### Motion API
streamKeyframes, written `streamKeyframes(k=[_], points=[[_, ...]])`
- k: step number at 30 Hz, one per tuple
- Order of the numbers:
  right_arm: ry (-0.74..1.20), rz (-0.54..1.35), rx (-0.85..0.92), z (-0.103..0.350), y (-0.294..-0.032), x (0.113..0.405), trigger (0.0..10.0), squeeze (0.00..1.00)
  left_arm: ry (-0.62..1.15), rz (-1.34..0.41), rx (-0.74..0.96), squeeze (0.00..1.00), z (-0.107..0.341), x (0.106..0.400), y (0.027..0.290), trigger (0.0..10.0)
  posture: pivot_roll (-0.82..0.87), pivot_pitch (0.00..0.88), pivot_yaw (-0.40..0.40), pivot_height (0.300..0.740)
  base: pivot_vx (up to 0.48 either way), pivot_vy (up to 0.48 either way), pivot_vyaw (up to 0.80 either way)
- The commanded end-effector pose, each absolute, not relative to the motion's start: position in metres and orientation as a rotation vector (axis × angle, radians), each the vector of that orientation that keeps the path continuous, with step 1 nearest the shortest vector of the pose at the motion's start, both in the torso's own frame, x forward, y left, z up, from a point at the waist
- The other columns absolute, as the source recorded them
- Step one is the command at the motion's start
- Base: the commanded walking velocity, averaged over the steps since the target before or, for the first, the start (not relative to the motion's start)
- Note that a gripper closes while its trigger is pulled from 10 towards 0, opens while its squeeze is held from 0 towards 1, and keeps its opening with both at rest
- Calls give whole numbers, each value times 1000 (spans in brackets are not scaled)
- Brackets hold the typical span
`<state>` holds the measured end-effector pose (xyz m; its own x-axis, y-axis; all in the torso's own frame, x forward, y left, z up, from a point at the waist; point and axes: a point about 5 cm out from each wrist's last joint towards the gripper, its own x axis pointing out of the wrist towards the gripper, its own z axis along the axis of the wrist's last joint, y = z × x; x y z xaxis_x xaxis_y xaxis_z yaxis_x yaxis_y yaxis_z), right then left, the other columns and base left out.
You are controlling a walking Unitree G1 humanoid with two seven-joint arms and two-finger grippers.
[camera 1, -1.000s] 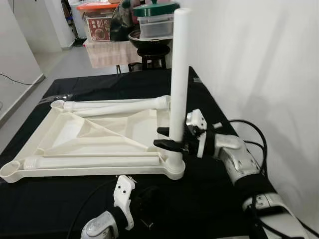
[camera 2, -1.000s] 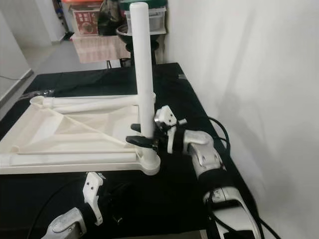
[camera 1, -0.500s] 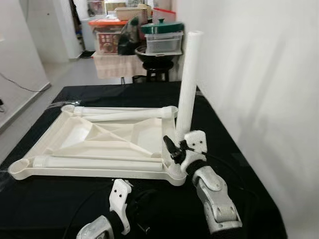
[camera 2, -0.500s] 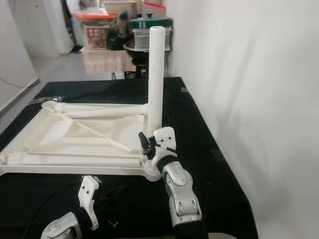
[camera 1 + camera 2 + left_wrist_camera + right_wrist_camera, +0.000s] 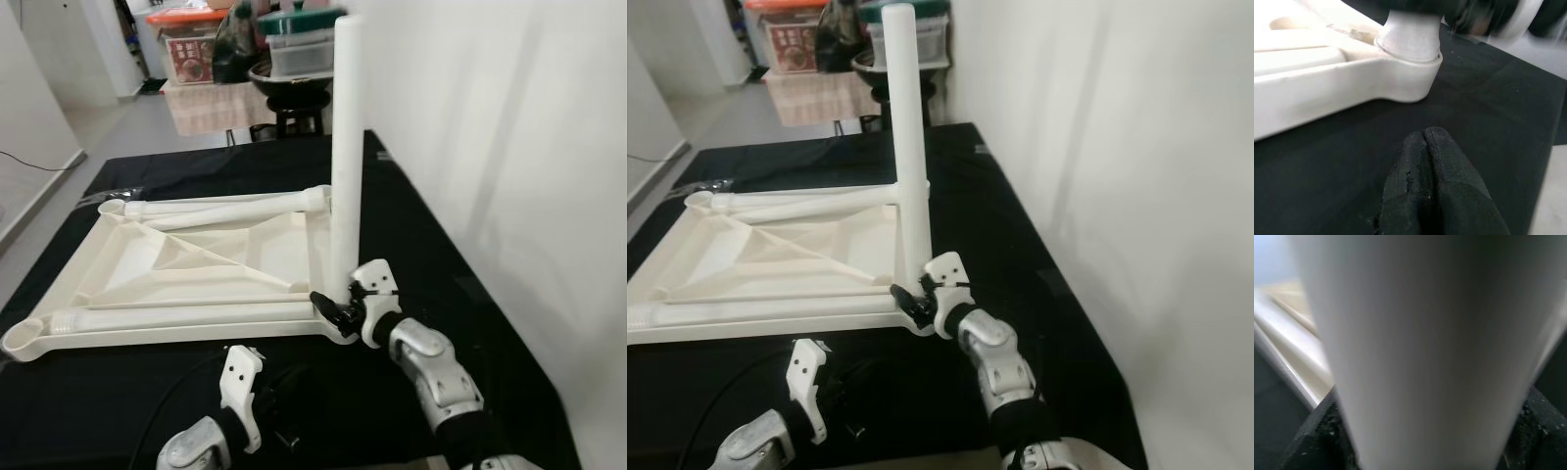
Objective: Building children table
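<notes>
Your right claw [image 5: 331, 309] is now pinching the upright white plastic table leg [image 5: 345, 157] lower down, at the upturned white tabletop's [image 5: 196, 259] near corner socket, suggesting you are still seating it.

The right arm reaches forward from about five o'clock toward the centre of the head view, silver forearm angled up and leftward, its white wrist housing topmost. The right gripper [image 5: 331, 305] has its black fingers [image 5: 1312, 431] clamped either side of the upright leg [image 5: 345, 157], low down. The left gripper [image 5: 1432, 183] lies low at seven o'clock, fingers pressed together, holding nothing.
</notes>
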<state>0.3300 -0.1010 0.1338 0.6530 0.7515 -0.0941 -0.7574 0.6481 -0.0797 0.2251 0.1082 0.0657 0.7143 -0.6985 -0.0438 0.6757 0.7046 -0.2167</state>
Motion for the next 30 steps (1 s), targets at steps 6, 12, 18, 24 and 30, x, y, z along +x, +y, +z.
streamKeyframes(k=[6,12,18,24,30], points=[[29,1153,-174,151,-95,335,10000,0,143,-764,-202,0,63,224,109,10000,-55,0,15,740,0,0,0],[37,1204,-163,155,-94,340,10000,0,142,-760,-200,0,63,225,109,10000,-44,0,11,740,0,0,0],[34,1216,-140,159,-93,345,10000,0,142,-760,-201,0,63,225,108,10000,-45,0,12,740,0,0,0],[39,1269,-97,164,-99,349,9725,0,140,-761,-205,0,63,225,107,10000,-46,0,13,740,0,0,0],[41,1268,-91,163,-104,350,0,0,138,-762,-206,0,63,225,107,10000,-50,0,13,740,0,0,0]])
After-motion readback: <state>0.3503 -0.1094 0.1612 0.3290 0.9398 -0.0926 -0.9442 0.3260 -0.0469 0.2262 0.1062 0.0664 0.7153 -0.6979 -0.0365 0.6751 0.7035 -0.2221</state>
